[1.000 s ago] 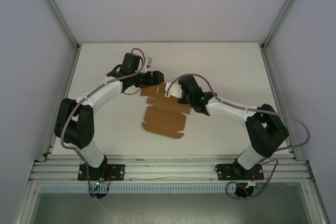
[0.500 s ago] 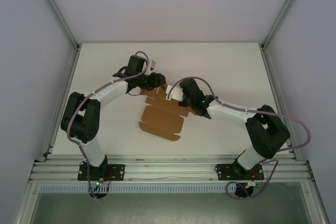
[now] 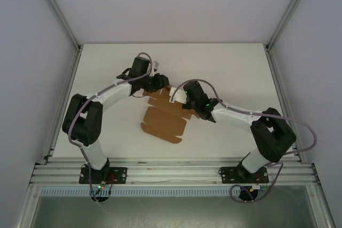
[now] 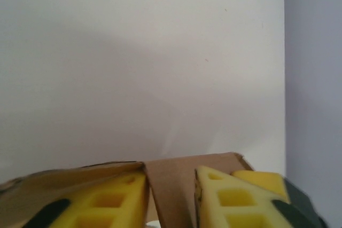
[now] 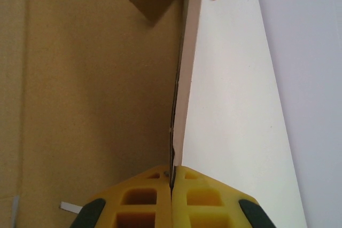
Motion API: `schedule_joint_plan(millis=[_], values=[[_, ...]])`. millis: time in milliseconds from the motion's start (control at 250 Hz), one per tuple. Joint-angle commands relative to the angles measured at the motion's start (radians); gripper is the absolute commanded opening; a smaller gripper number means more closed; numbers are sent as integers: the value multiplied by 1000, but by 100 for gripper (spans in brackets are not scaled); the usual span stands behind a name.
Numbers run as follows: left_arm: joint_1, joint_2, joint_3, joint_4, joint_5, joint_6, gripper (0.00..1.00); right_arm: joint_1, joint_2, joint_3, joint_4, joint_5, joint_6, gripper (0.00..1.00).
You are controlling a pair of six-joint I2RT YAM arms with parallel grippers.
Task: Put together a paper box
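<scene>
Starting at the left: left hand [image 4: 170,173] reaches in over the far end of the paper box [image 3: 163,120]. Its yellow jaws stand part-way apart. A brown cardboard flap stands up in the gap, with a second panel running off behind the left jaw. Cannot tell whether the jaws actually pinch it.

Centre: the paper box is a flat die-cut sheet, plain brown, unfolded. It lies mid-way across the white counter [image 3: 230,68], slightly askew. The wide near panel has rounded corners and small notches along its edge. Crease lines cross the middle. Narrower flaps and tabs sit at the far end, between the two hands. The far end looks lifted off the counter, and the near panel lies flat.

Right: right hand [image 5: 172,172] is at the sheet's far right side. Its jaws are closed tight on the thin edge of a cardboard panel, seen edge-on from the wrist.
</scene>
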Motion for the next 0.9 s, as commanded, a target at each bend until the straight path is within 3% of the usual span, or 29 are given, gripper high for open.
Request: schedule_joint_plan(millis=[0,72,144,280,328,500,760,895], values=[[-11,-65,-25,-27,-50,62,49,14,-54,-15,41,-7,26,0],[-12,-136,-50,-73,-127,125,78,15,-72,-26,31,3,34,0],[-11,-229,-98,-109,-226,188,100,16,-92,-37,19,11,45,0],[16,-384,-216,-157,-444,247,100,7,-132,-64,-2,0,76,0],[48,-416,-260,-162,-471,250,100,0,-145,-67,-22,-17,89,0],[191,-434,-420,-62,-356,259,100,-24,-174,-82,-25,-67,125,0],[193,-379,-550,195,-249,309,100,-58,-191,-77,-25,-161,189,0],[193,-343,-561,272,-257,298,99,-63,-203,-82,-25,-199,210,0]])
